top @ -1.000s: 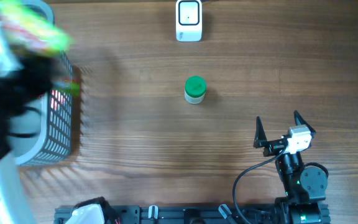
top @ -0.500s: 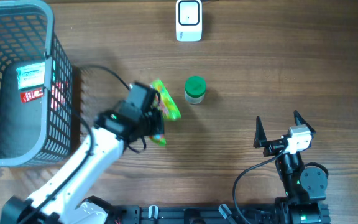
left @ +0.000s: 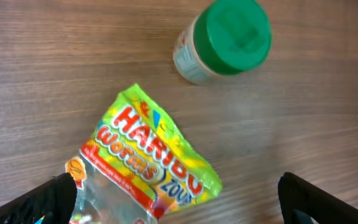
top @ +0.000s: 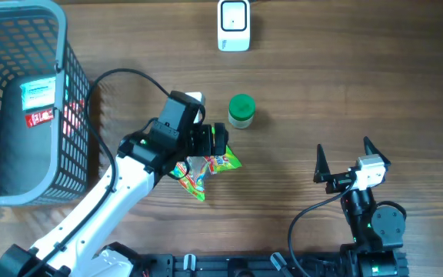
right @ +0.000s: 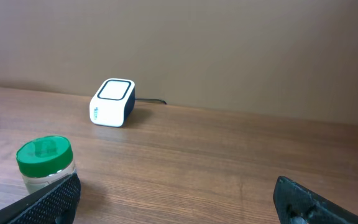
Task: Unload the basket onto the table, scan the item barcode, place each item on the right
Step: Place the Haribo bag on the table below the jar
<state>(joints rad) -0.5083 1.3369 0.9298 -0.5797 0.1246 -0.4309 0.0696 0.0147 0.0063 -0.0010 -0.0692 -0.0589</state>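
A yellow-green Haribo gummy bag lies on the wooden table, printed side up. My left gripper hovers well above its upper edge, open, with the bag low between the wide-spread fingers; nothing is gripped. No barcode shows on the bag's visible face. The white scanner stands at the far edge of the table. My right gripper rests open and empty near the front right.
A green-lidded jar stands just beyond the bag and also shows in the right wrist view. A grey wire basket with a labelled item inside fills the left side.
My left arm swung from the basket to the table's middle carrying the bag, then opened. The bag now lies loose on the table. The right arm has not moved.
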